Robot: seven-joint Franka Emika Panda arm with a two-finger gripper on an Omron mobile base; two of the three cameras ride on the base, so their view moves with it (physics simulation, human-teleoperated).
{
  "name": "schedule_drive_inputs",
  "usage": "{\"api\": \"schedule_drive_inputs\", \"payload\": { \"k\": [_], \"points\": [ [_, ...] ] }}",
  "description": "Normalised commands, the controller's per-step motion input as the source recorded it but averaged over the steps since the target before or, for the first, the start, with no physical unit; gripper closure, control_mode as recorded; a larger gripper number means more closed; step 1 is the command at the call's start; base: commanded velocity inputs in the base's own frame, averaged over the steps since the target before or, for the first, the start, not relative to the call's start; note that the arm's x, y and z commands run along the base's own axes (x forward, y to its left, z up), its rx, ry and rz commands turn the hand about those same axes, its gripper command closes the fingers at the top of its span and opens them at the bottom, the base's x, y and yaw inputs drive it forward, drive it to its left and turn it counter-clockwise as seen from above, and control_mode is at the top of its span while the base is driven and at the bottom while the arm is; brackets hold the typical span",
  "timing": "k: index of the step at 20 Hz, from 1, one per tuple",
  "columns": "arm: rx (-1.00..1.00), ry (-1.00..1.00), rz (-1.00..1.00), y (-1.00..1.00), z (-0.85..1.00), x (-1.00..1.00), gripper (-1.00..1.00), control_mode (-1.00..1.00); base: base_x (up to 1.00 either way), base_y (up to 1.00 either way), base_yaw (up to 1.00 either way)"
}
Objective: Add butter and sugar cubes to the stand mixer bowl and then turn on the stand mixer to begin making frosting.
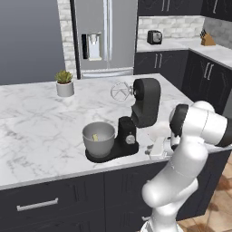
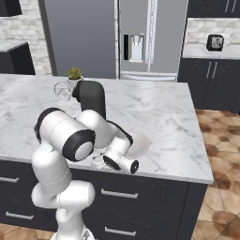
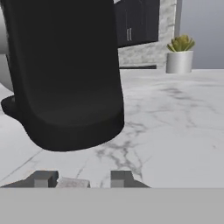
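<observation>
The black stand mixer (image 1: 144, 103) stands on the marble island with its head tilted up and the whisk (image 1: 120, 90) in the air. On its base sits the grey stand mixer bowl (image 1: 99, 136), and the pale yellow butter (image 1: 95, 137) lies inside. My gripper (image 1: 151, 151) is low on the counter just right of the mixer base. In the hand view the fingertips (image 3: 43, 178) stand apart around a small pale sugar cube (image 3: 72, 183). The cube lies against the left tip, with a gap to the right one. The mixer (image 3: 65, 74) looms close behind.
A white plant pot (image 1: 65, 85) stands at the island's far left. A pale round plate (image 1: 159, 131) lies right of the mixer, beside my arm. The island's front edge (image 2: 154, 173) is just below the hand. A toaster (image 1: 154, 36) sits on the back counter.
</observation>
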Motion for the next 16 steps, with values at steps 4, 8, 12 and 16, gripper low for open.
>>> {"api": "schedule_drive_inputs", "payload": {
  "k": [4,8,12,16],
  "points": [
    [-0.01,-0.01,0.00,-0.01,-0.41,0.00,1.00,-1.00,0.00,0.00,0.00],
    [0.00,-0.04,0.00,-0.12,-0.15,-0.03,1.00,-1.00,0.00,0.00,0.00],
    [0.00,-0.05,0.00,-0.13,0.16,-0.40,1.00,-1.00,0.00,0.00,0.00],
    [0.00,-0.02,-0.01,-0.15,0.90,-0.87,1.00,-1.00,0.00,0.00,0.00]
  ]
}}
